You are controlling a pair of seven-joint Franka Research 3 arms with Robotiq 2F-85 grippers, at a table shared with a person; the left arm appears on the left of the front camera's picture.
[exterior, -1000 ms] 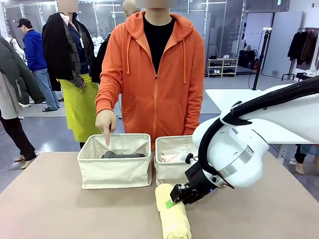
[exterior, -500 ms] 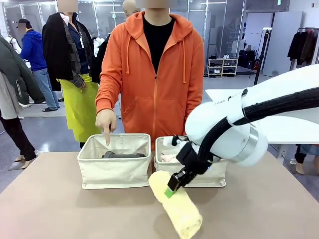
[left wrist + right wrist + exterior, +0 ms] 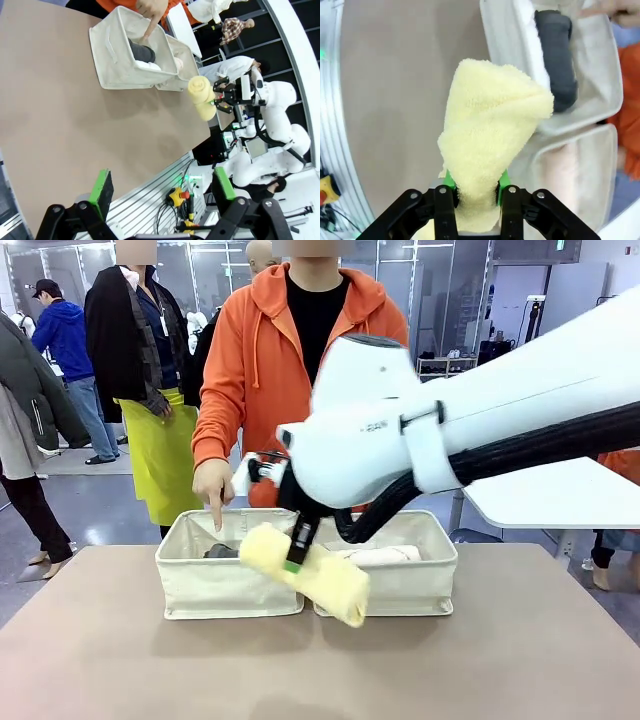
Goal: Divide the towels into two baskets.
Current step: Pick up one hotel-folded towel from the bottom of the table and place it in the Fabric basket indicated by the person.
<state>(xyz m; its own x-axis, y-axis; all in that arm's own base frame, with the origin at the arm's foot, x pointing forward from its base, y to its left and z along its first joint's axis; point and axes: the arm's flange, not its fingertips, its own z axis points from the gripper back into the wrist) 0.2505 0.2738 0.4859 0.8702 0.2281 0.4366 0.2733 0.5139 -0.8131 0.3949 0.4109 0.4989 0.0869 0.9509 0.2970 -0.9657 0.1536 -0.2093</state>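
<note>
- Pale yellow towel (image 3: pixel 305 570) is up off the table in my right gripper (image 3: pixel 295 558), hanging in the air in front of the two canvas baskets, roughly where they meet.
- Right jaws are clamped tight on the roll near one end; on the right wrist view the green pads (image 3: pixel 449 180) pinch the terry cloth and the yellow towel bulges out above them.
- On the front view the roll tilts, its far end dropping toward the right basket (image 3: pixel 425 580) while the gripped end sits over the front rim of the left basket (image 3: pixel 225 585).
- Dark grey towel (image 3: pixel 556 55) lies in the left basket, along its floor.
- On the left wrist view I also make out something white (image 3: pixel 146 64) beside the grey roll in that bin.
- Pale pink towel (image 3: pixel 385 554) lies in the right basket, just behind the yellow one.
- Person in an orange hoodie stands at the far side; one hand (image 3: pixel 212 485) points a finger down into the left basket, above the grey towel.
- My left gripper (image 3: pixel 162 187) hangs well back from the baskets over the near table edge, jaws spread wide with nothing between them.
- Brown table (image 3: pixel 100 660) is where both baskets stand, side by side and touching.
</note>
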